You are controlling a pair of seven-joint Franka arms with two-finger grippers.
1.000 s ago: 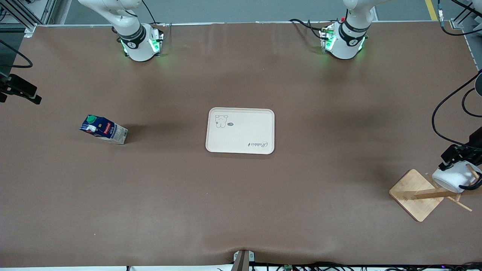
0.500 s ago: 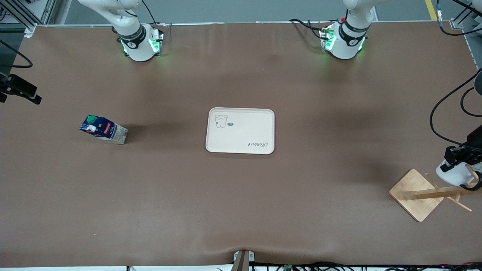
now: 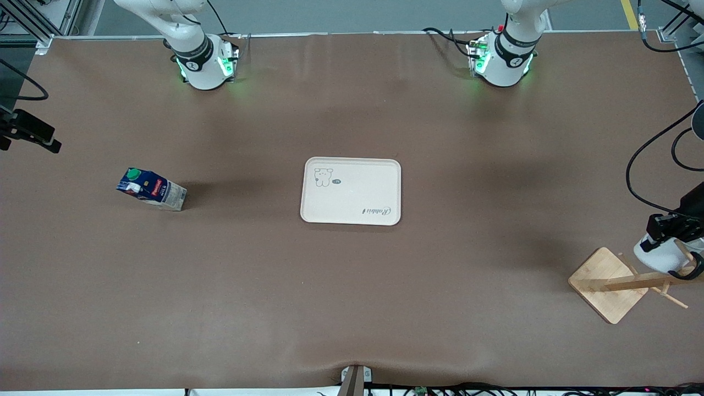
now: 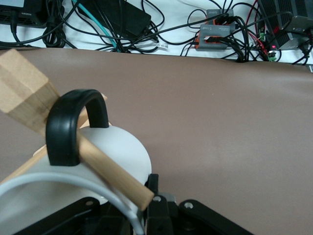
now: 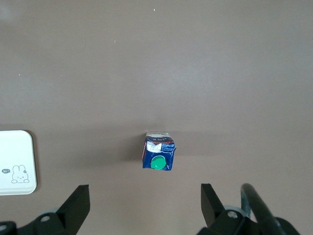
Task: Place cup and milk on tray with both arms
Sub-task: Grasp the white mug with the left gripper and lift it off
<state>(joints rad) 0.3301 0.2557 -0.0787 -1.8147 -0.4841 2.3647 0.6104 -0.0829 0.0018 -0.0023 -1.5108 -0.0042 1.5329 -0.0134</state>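
The left gripper point(image 3: 660, 236), fingers clamped on the cup point(image 3: 663, 256), risks toppling the wooden rack point(image 3: 608, 283) because a peg point(image 4: 110, 174) threads the handle point(image 4: 73, 125); the right gripper point(image 5: 144, 203), fingers apart, hangs above the milk point(image 5: 158, 156) on the counter point(image 3: 352, 286).

I see the brown table point(image 3: 352, 286) carrying the tray point(image 3: 352, 206) at its middle, the milk point(image 3: 151, 189) upright toward the right arm's end, a wooden rack base point(image 3: 602, 286) toward the left arm's end.
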